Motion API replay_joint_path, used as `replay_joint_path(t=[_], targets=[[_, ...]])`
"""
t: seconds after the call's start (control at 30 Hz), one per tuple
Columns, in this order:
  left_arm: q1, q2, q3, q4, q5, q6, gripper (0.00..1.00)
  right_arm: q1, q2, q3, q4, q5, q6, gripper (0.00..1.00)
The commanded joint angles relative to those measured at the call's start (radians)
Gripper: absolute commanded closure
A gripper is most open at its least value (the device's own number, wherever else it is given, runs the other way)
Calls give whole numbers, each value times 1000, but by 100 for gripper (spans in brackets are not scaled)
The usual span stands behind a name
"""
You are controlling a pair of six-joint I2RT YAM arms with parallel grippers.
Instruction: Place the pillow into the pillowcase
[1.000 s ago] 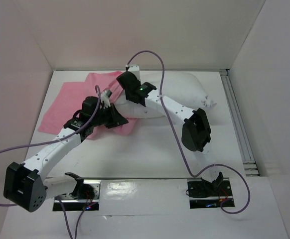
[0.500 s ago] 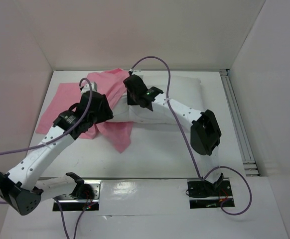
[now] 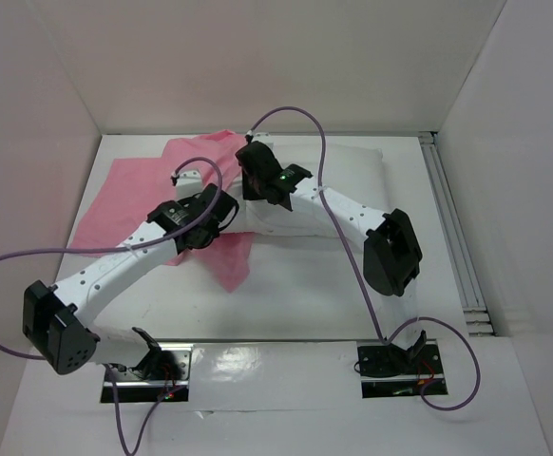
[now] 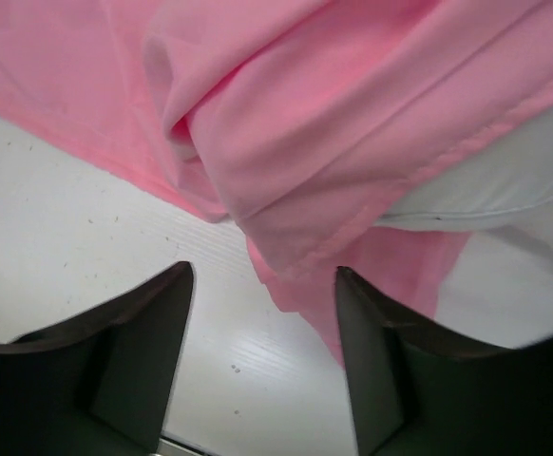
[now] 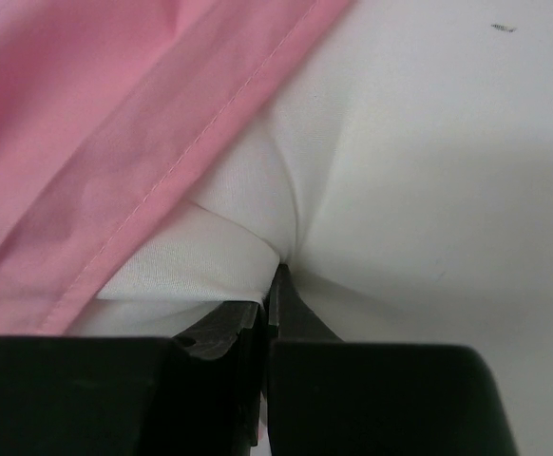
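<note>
Right wrist: right end effector (image 5: 274, 281) pinches pillow (image 5: 419, 171)

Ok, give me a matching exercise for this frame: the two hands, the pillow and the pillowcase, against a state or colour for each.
Column one:
1. left hand
2. right hand
3. pillow
4. pillowcase

Column two:
A. pink cloth, one edge lying over something white
B. fingers apart, holding nothing
C. white and stuffed
D. pinched shut on white fabric

Pairs: 1-B, 2-D, 3-C, 4-A.
</note>
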Motion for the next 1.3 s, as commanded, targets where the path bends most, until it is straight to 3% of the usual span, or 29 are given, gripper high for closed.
replay_joint_path(t=[0.0, 0.13, 0.2, 0.3, 0.37, 0.43, 0.6, 0.73, 0.77, 0.9, 1.07, 1.17, 1.2, 1.27], targets=[[-1, 38, 20, -48, -76, -67, 32, -7, -15, 39, 14, -7, 25, 100], [10, 91, 39, -48, -85, -76, 50, -7, -15, 39, 14, -7, 25, 100], [10, 102, 48, -48, -85, -76, 52, -7, -24, 39, 14, -7, 25, 100], [19, 115, 69, -62, -85, -85, 66, -7, -24, 30, 14, -7, 25, 100], [19, 104, 80, -62, -85, -85, 77, -7, -34, 30, 14, -7, 25, 100], [19, 104, 89, -62, -65, -73, 100, -7, -34, 30, 14, -7, 25, 100], [19, 61, 129, 28, 57, 39, 100, -16, -34, 30, 14, -7, 25, 100], [19, -17, 155, 270, 344, 199, 100, -41, -34, 82, 14, -33, 25, 100], [19, -17, 172, 298, 471, 217, 100, -50, -34, 102, 14, -42, 25, 100], [-30, -7, 231, 369, 737, 239, 100, -68, -52, 93, 34, -77, 56, 100], [-53, -29, 50, 442, 806, 162, 100, -79, -52, -12, 123, -174, 111, 100], [22, -39, 8, 442, 806, 142, 100, -79, -92, -55, 110, -171, 108, 100], [37, -39, 8, 442, 806, 142, 100, -79, -107, -64, 91, -156, 96, 96], [57, -39, 17, 420, 806, 142, 100, -79, -173, -82, 64, -93, 64, 70]])
